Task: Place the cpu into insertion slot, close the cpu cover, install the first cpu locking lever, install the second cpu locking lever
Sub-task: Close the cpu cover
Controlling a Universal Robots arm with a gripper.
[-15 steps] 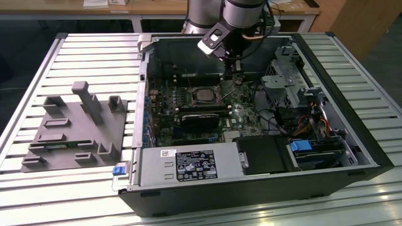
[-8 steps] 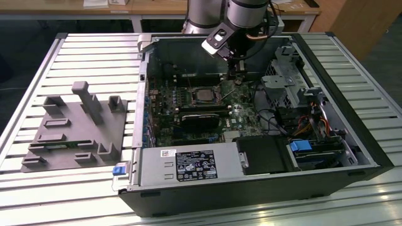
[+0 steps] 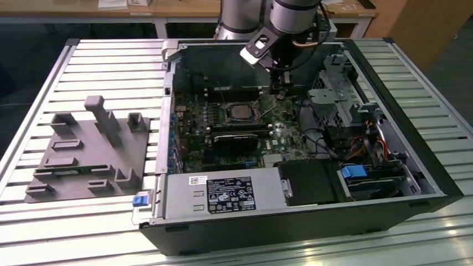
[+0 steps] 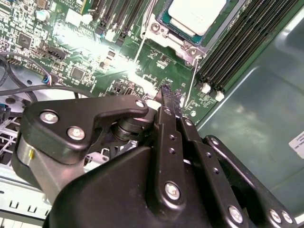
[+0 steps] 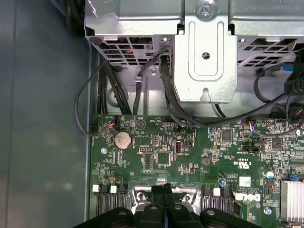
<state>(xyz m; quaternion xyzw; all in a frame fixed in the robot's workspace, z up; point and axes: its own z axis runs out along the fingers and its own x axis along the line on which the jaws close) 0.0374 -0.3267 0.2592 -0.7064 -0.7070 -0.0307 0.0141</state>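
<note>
The black two-finger gripper point(image 4: 169, 94), pinched narrow with nothing seen between its jaws, hovers over the green circuit board point(image 4: 95, 57) just beside a thin wire locking lever point(image 4: 192, 80), and the silvery-grey square cpu point(image 4: 197, 14) sits in the insertion slot point(image 4: 162, 23) on the exterior view's left.

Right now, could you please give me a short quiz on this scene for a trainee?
1. True or false: the cpu lies on the grey fixture outside the case.
2. The gripper is: A) wide open, B) shut, C) holding a cable.
3. In the exterior view, on which side of the case is the grey fixture?
Key: 1 false, it sits inside the case; 2 B; 3 the exterior view's left.
</note>
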